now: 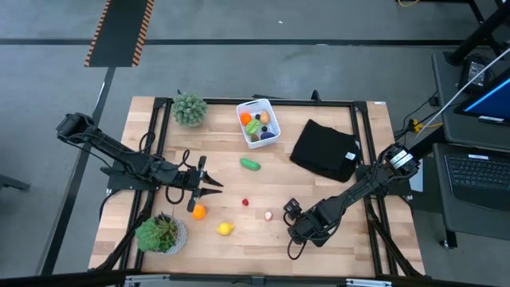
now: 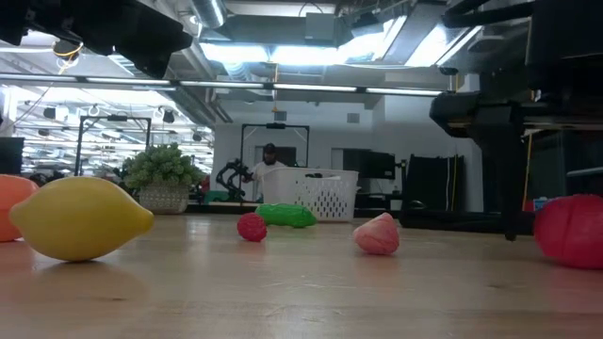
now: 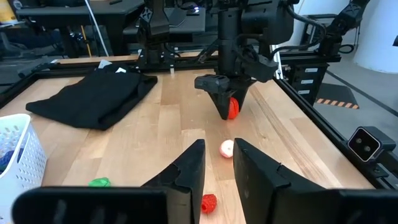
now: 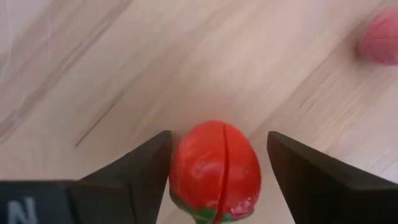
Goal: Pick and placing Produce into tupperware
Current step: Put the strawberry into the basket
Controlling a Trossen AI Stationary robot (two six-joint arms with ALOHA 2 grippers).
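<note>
The job looks partly done. Left to right on the bench (image 1: 335, 227): the left claw (image 1: 209, 182), nearly closed on nothing, near the left edge; an orange (image 1: 198, 212), a lemon (image 1: 225, 229), a green piece (image 1: 250, 164), and two small red pieces still loose. The white tupperware (image 1: 258, 123) at the far edge holds several pieces. The right claw (image 4: 219, 163) stands open around a red tomato (image 4: 214, 171).
</note>
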